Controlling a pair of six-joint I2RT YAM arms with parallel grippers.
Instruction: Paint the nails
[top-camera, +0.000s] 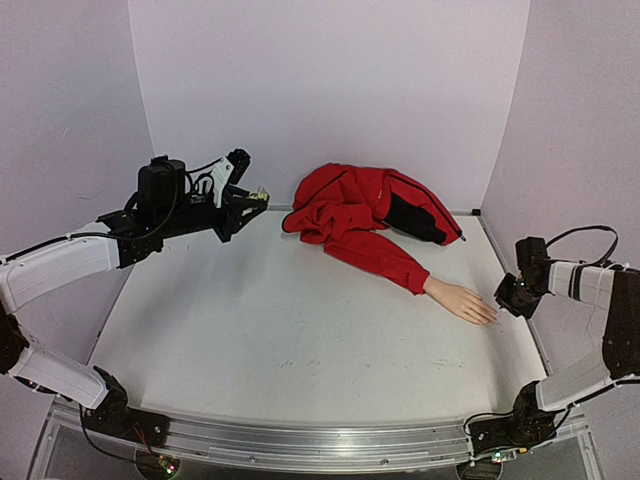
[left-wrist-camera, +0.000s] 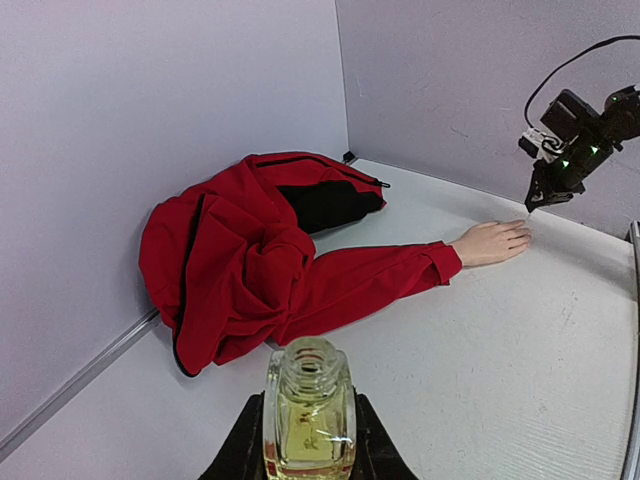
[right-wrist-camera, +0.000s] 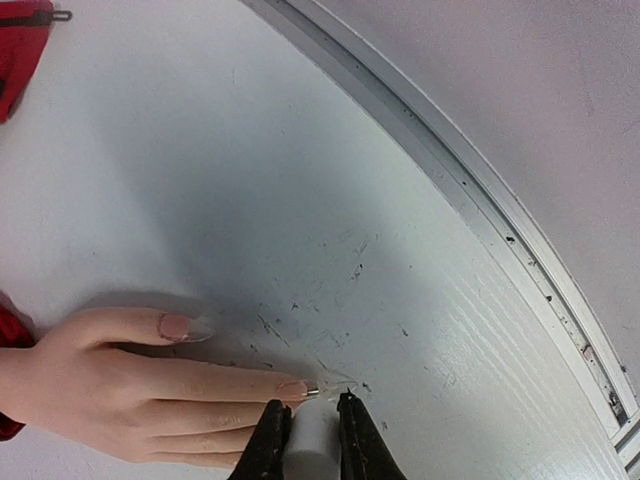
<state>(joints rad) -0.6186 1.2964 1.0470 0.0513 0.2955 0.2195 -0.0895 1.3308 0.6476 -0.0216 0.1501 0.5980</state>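
Right pincer (right-wrist-camera: 311, 408) closed narrow on a white brush (right-wrist-camera: 315, 442), one finger pressed to each side of its stem. The brush's fine clear tip points to 12 o'clock from the jaws and ends at the nail of one finger. Touching or just beside it, cannot tell.

Mannequin hand (right-wrist-camera: 120, 385) lies flat, palm down, on the white table (right-wrist-camera: 300, 200). Nails (right-wrist-camera: 176, 326) pale pink; the thumb's and one finger's show, the rest are hidden.

Seen from above, the hand sits at 4 o'clock on the table, coming out of a red sleeve. Red jacket (top-camera: 365, 210) is heaped at 12 to 1 o'clock against the back wall. Right pincer is at 3 o'clock of the fingertips.

Left pincer (top-camera: 252, 198) is raised at 10 o'clock, well apart from the hand, gripping a small clear bottle (left-wrist-camera: 308, 415) of yellowish liquid, neck uncapped.
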